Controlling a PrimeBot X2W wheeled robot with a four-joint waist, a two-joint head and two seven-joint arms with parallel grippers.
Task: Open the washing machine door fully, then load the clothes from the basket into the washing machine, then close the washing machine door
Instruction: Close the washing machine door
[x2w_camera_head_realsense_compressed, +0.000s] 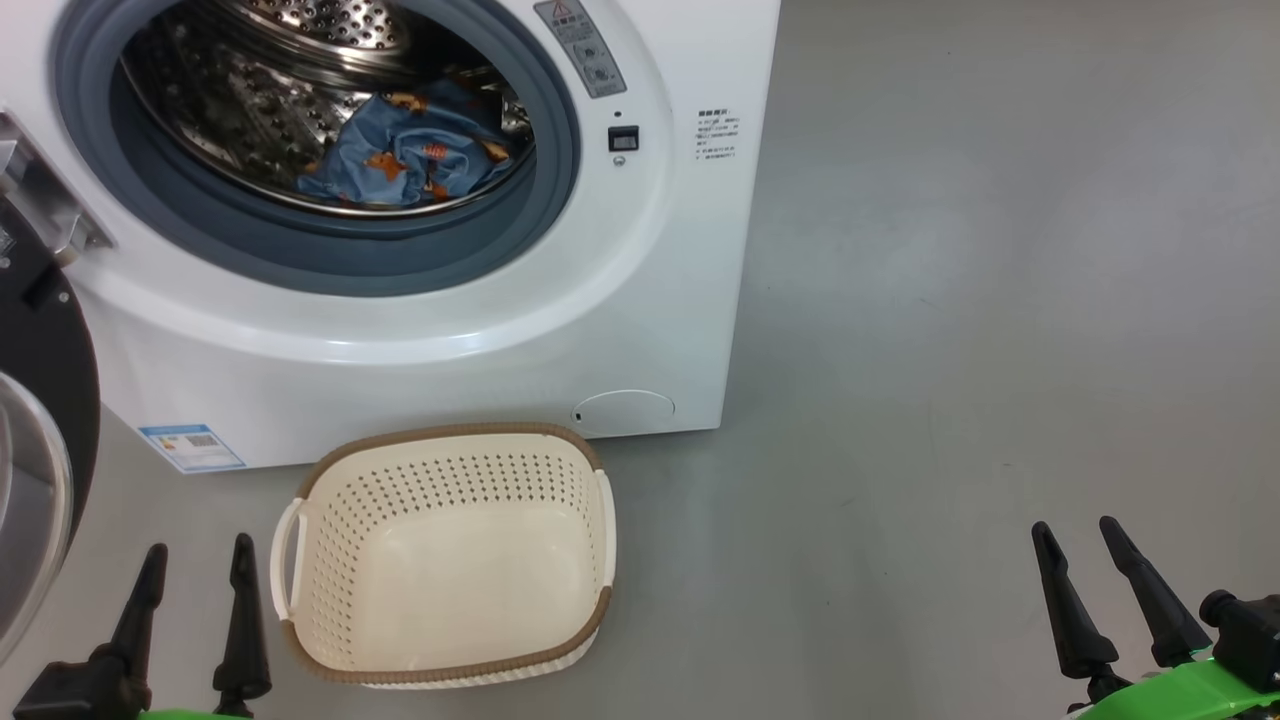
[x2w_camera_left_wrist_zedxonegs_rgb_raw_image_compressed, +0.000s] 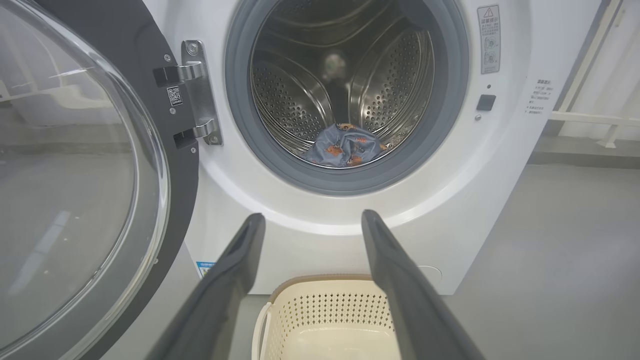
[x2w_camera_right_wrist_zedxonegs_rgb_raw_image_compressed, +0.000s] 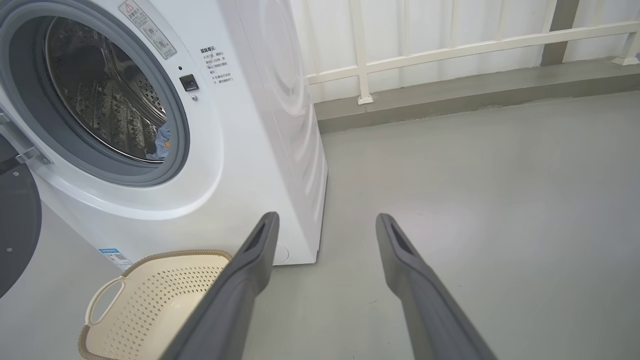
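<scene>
The white washing machine (x2w_camera_head_realsense_compressed: 640, 300) stands with its round door (x2w_camera_head_realsense_compressed: 40, 440) swung open to the left, glass bowl (x2w_camera_left_wrist_zedxonegs_rgb_raw_image_compressed: 65, 175) facing out. Blue printed clothes (x2w_camera_head_realsense_compressed: 410, 150) lie inside the steel drum (x2w_camera_left_wrist_zedxonegs_rgb_raw_image_compressed: 345, 145). The cream basket (x2w_camera_head_realsense_compressed: 445, 560) sits on the floor just before the machine and holds nothing. My left gripper (x2w_camera_head_realsense_compressed: 198, 560) is open at the lower left, beside the basket's left handle. My right gripper (x2w_camera_head_realsense_compressed: 1078, 535) is open at the lower right, over bare floor, well right of the basket (x2w_camera_right_wrist_zedxonegs_rgb_raw_image_compressed: 155, 300).
Grey floor (x2w_camera_head_realsense_compressed: 950, 350) spreads to the right of the machine. A white railing (x2w_camera_right_wrist_zedxonegs_rgb_raw_image_compressed: 450, 47) and a low grey kerb run along the wall behind. The open door's black rim (x2w_camera_right_wrist_zedxonegs_rgb_raw_image_compressed: 15, 220) juts out at the machine's left side.
</scene>
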